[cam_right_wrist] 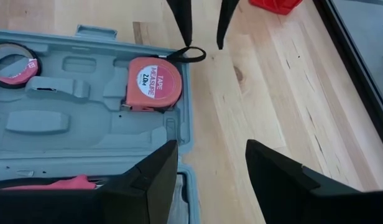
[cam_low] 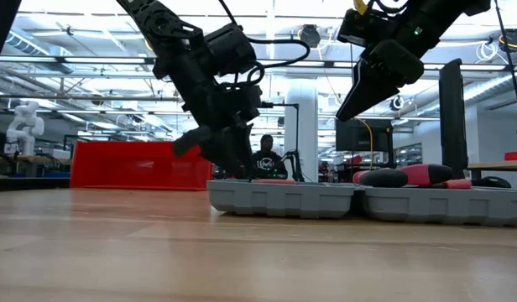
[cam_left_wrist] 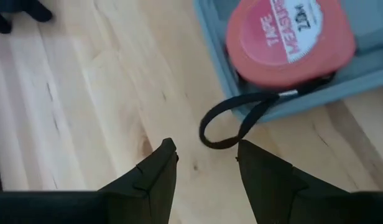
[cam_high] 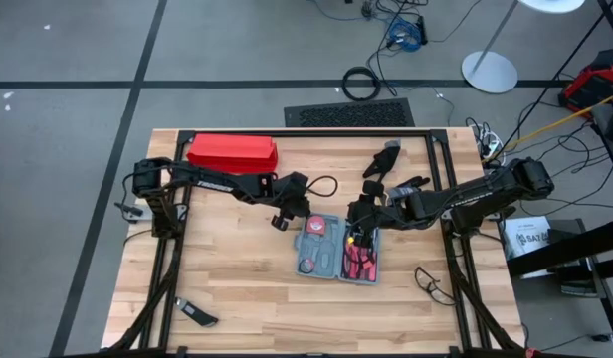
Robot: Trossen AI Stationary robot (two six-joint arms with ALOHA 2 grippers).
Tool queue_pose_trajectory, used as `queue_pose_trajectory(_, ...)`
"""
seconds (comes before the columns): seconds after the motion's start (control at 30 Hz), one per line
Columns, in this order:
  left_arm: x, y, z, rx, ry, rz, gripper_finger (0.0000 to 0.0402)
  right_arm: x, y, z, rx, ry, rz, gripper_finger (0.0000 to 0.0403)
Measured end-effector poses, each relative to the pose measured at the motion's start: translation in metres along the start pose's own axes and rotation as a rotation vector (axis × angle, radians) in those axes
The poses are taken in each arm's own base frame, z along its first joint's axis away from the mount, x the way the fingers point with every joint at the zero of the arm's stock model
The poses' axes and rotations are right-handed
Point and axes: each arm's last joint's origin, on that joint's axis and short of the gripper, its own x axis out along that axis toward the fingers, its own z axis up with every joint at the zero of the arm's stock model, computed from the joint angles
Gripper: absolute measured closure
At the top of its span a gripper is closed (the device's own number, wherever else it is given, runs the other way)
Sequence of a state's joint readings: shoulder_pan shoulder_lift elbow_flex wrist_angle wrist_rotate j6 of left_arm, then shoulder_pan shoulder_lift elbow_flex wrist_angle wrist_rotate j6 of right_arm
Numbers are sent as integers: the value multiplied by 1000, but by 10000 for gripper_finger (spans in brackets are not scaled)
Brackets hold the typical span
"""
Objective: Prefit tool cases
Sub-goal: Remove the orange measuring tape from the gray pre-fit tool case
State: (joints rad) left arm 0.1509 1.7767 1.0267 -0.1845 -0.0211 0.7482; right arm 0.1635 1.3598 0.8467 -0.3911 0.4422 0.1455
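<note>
The blue-grey tool case lies open on the table's middle, both halves flat. A red tape measure sits in a recess at its far left corner. The tape measure's black wrist loop hangs over the case's edge onto the wood. My left gripper is open just outside that corner, slanting down, with its fingertips on either side of the loop's end and clear of it. My right gripper is open above the case's far edge and holds nothing. Red-handled pliers lie in the right half.
A long red box lies at the table's far left, behind my left arm. Black gloves lie at the far right. A small black tool is near the front left corner. A roll of tape sits in the case.
</note>
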Motion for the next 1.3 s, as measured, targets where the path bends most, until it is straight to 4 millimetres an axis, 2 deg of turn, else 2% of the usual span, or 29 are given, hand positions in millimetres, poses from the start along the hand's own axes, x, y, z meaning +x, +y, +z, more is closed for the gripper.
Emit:
queue_pose_trajectory(0.13,4,-2,-1,2,-5,-25,227,0,0,1,2,-5,1,218)
queue_pose_trajectory(0.4,25,-9,-6,4,12,-74,227,0,0,1,4,-9,0,218)
queue_pose_trajectory(0.77,21,-4,-1,-1,-12,-27,233,0,0,2,8,-18,1,218)
queue_pose_trajectory(0.9,20,-7,2,12,-10,-34,278,0,0,2,9,-18,1,218)
queue_pose_trajectory(1.03,20,-10,4,21,-10,-42,373,0,0,2,9,-18,0,218)
queue_pose_trajectory(1.07,20,-11,4,18,-9,-44,386,0,0,2,9,-18,0,218)
queue_pose_trajectory(1.3,20,-13,7,29,40,11,399,0,0,2,9,-18,0,218)
